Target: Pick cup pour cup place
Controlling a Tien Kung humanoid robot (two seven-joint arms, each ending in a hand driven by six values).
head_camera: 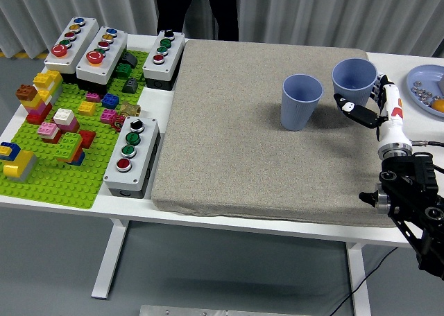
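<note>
The right hand [366,107] reaches in from the lower right of the frame and grasps 1 blue cup, the held cup [354,82], at the upper right of the grey mat [257,136]. Its fingers wrap the cup's lower wall, and the cup appears to be lifted clear of the mat, roughly upright with its mouth showing. The second cup [301,101] stands upright on the mat just to the left of it, apart from it and empty as far as can be seen.

The step in hand looks like carrying the held cup over to pour. Done well, the hand would bring the rim just above and over the second cup's mouth before tilting, then tip slowly leftward, without knocking the standing cup. A firm, low grip should stop the cup slipping as it tilts.

The left hand is out of view.
</note>
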